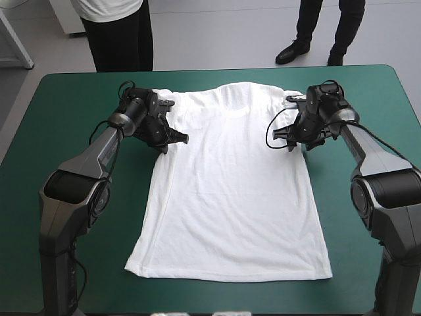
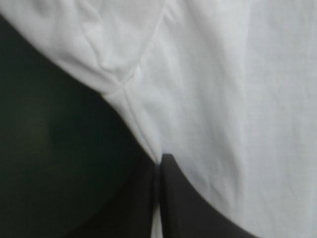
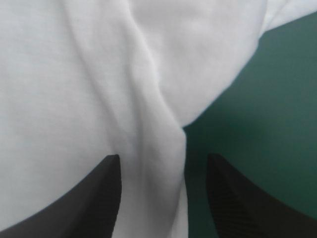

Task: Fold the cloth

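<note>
**A:** From above, where does the T-shirt (image 1: 230, 197) lie?

**B:** Spread flat in the middle of the teal-green cover (image 1: 59, 99), collar toward the far edge, hem near. The left gripper (image 1: 176, 139) sits at its left armpit and the right gripper (image 1: 281, 139) at its right armpit (a mirrored pair, likely so that both sides can be taken up together).

**A:** And the left wrist view?

**B:** The left gripper (image 2: 159, 166) comes to one point with a sliver of white between its fingers. It is pinched on the T-shirt (image 2: 223, 99) just where the sleeve seam joins the side edge, with dark cover (image 2: 49, 148) beside it.

**A:** The right wrist view?

**B:** The right gripper (image 3: 163, 163) stands wide, holding nothing. Its black fingers (image 3: 106, 198) straddle a raised ridge of T-shirt (image 3: 99, 74) at the side edge under the sleeve, and bare cover (image 3: 267, 124) lies beyond that edge.

**A:** What does that call for?

**B:** I'd judge that the right side must pinch before any lift. A pull from the left alone would likely skew the cloth.
</note>
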{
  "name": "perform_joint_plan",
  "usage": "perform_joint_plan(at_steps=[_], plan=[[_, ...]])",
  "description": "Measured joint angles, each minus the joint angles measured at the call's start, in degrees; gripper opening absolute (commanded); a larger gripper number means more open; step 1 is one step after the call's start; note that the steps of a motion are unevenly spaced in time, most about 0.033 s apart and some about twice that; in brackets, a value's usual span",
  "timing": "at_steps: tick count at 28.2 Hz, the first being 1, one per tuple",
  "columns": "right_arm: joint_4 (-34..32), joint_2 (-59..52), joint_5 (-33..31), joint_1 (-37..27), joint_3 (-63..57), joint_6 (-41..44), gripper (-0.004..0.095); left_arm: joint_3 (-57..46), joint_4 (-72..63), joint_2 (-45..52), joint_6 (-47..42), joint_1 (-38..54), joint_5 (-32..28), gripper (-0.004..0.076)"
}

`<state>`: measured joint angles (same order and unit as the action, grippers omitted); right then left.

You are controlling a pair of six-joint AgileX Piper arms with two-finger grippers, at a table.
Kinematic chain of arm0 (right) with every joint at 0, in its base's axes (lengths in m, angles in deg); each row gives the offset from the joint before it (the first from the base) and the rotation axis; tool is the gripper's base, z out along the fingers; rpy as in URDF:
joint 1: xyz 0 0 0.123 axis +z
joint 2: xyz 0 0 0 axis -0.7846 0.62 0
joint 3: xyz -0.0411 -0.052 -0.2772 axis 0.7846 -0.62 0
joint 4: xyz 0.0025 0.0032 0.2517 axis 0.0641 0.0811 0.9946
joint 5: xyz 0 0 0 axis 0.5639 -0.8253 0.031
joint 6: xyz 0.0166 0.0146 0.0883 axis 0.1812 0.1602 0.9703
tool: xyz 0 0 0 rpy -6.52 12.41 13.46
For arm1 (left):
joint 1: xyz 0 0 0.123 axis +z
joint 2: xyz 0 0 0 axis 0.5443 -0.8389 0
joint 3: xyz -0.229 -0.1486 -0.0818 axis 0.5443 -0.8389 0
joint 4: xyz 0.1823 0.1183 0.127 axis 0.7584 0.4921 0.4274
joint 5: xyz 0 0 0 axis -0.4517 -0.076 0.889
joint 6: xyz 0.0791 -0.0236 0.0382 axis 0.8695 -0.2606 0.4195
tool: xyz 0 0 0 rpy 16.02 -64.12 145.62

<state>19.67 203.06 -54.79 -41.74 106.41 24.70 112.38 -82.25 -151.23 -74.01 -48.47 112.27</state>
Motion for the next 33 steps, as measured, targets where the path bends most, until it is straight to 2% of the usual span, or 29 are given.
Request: perform_joint_plan(at_steps=[4, 7, 10, 22, 30, 33], plan=[[0.43, 1.94, 0.57, 0.00, 0.46, 0.22, 0.0392, 0.00, 0.00, 0.00, 0.00, 0.00, 0.00, -0.0010], [-0.15, 2.40, -0.08, -0.06, 0.92, 0.43, 0.0217, 0.00, 0.00, 0.00, 0.00, 0.00, 0.00, -0.0010], [-0.73, 2.89, -0.83, -0.24, 1.39, -0.55, -0.0020, 0.00, -0.31, 0.00, 0.38, 0.04, 0.12, -0.0010], [2.58, 0.85, -2.13, -0.18, 3.48, -1.95, -0.0017, -2.29, -2.21, 4.53, 2.59, 0.11, 0.90, -0.0010], [2.39, -9.72, -3.13, -0.11, 11.92, -2.35, -0.0017, -2.16, -1.84, 20.36, 2.76, 0.01, -1.78, -0.0010], [1.63, -13.66, -3.80, -0.11, 15.79, -2.35, -0.0017, 1.18, -0.72, 24.16, 2.76, 0.01, -1.91, -0.0010]])
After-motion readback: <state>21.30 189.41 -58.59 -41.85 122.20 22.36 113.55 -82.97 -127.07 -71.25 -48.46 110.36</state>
